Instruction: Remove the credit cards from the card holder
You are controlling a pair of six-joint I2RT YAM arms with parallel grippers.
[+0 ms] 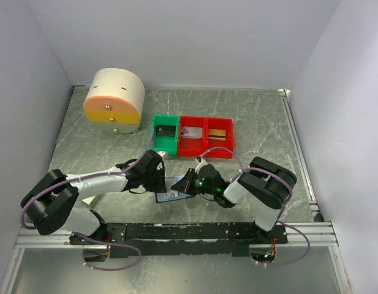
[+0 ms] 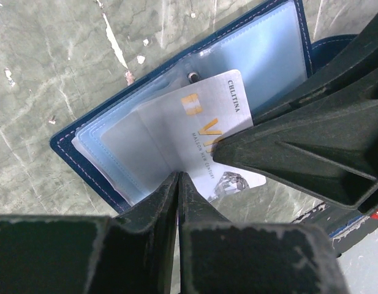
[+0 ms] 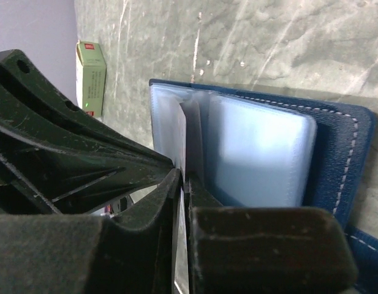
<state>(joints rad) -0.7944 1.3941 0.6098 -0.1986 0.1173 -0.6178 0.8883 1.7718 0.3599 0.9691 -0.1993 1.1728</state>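
Marbled grey-green table (image 1: 256,110) w/ cream drawer unit (image 1: 114,100), green bin (image 1: 165,135), red bins (image 1: 206,136), open card holder (image 2: 262,55)

Work surface: a grey-green marbled table (image 1: 256,110), enclosed by plain white walls (image 1: 195,37) at 9, 12 and 3 o'clock. A rounded cream drawer unit (image 1: 114,98) with orange and yellow fronts stands at 10 o'clock. A metal rail (image 1: 305,228) runs along 6 o'clock. Lighting appears even and diffuse.
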